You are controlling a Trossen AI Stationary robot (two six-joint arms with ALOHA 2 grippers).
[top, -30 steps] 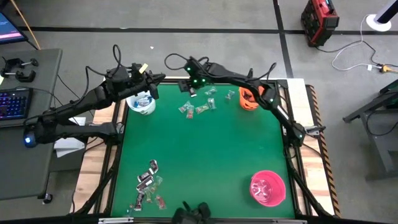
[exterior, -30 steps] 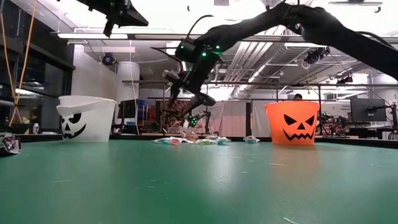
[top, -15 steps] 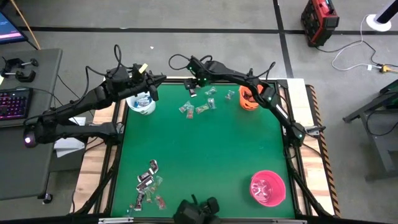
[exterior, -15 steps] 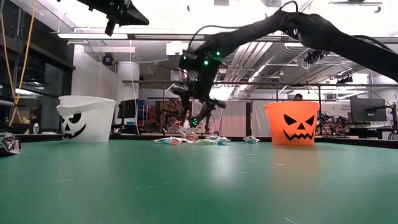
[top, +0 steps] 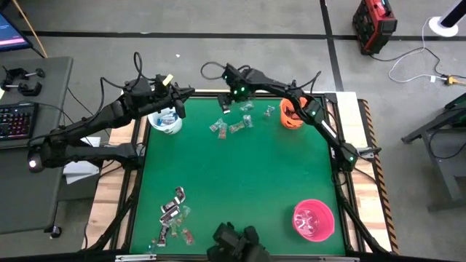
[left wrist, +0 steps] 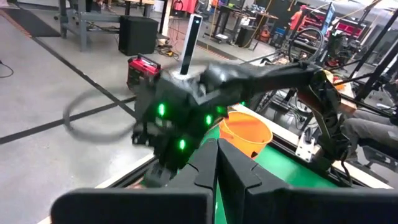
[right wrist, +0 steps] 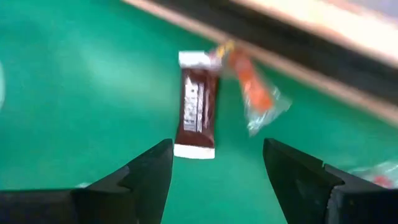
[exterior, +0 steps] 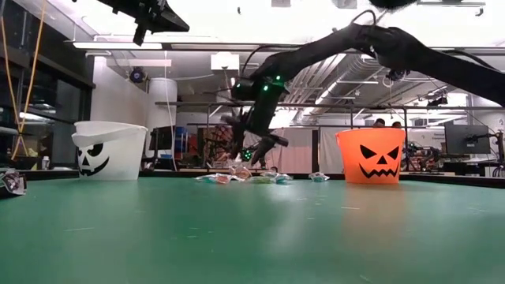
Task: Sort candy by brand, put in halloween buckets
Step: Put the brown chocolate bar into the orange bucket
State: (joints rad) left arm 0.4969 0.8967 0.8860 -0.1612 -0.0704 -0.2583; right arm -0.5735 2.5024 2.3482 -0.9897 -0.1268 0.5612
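Right gripper point(right wrist: 214, 171) over the far candy cluster. Over the last second I am swinging the right arm from the cluster's left edge toward the orange bucket point(top: 293, 115) and lowering it; the fingers are standing wide apart and are gripping nothing. A brown bar point(right wrist: 196, 113) is lying flat just ahead of the gap between the fingertips, with an orange-in-clear sweet point(right wrist: 255, 93) just beyond it. I am judging this as the line-up for a pick. The left gripper point(top: 178, 102) is hovering beside the white bucket point(top: 164, 122), fingers pressed shut, empty as far as I can see.
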